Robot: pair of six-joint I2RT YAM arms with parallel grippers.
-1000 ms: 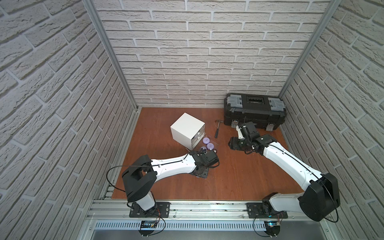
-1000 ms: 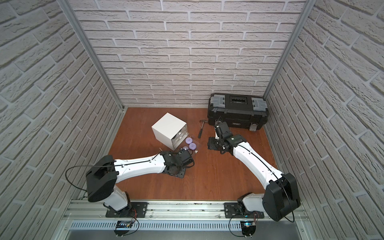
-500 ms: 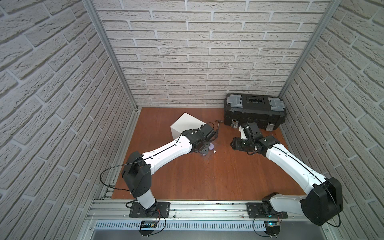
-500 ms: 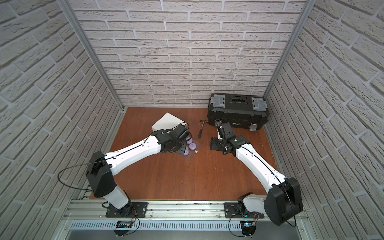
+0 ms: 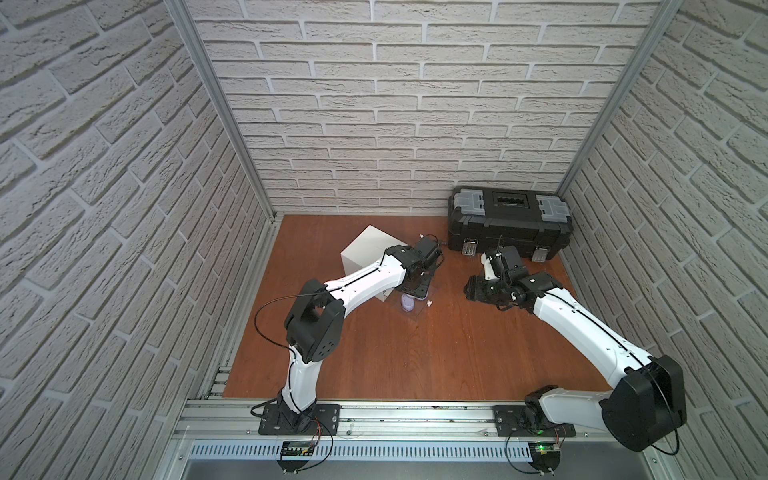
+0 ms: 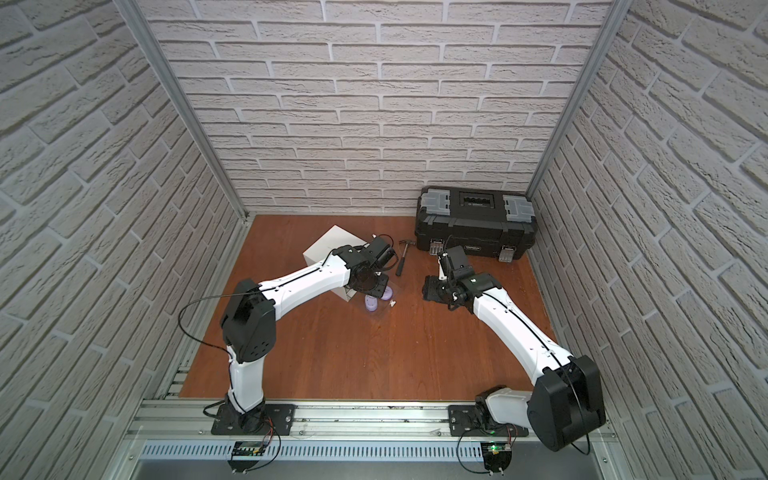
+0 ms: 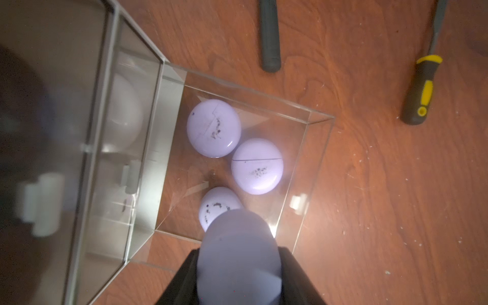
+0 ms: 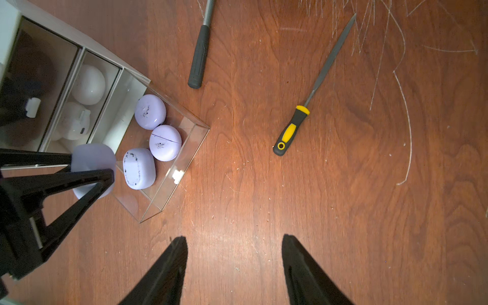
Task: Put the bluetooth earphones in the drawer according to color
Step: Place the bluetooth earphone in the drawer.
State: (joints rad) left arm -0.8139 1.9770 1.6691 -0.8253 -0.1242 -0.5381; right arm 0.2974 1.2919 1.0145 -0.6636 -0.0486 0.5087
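The left arm [image 5: 361, 278] reaches forward, left claw [image 8: 92, 167] clamped on a lavender earphone case [image 7: 239, 258] — right arm [image 5: 582, 324] bent, right claw [image 8: 234, 237] spread.

My arms are white shells between black joints. My left arm [image 5: 365, 278] has a big, rounded black joint housing [image 5: 316, 328] with a ring of small screw holes in its face, and a thin black cable [image 5: 266, 320] loops out of it. My right arm [image 5: 582, 320] has the same black housing [image 5: 640, 407]. A thin dark line runs along each white link. Each arm stands on a black plate [image 5: 299, 419] bolted to an aluminium rail [image 5: 415, 415]. Red and black wires [image 5: 320, 436] lead to small boards below, and the right board [image 5: 540, 461] shows a green light. My left fingers [image 8: 87, 182] are open black triangles. My right fingers [image 8: 163, 272] are dark pointed wedges.
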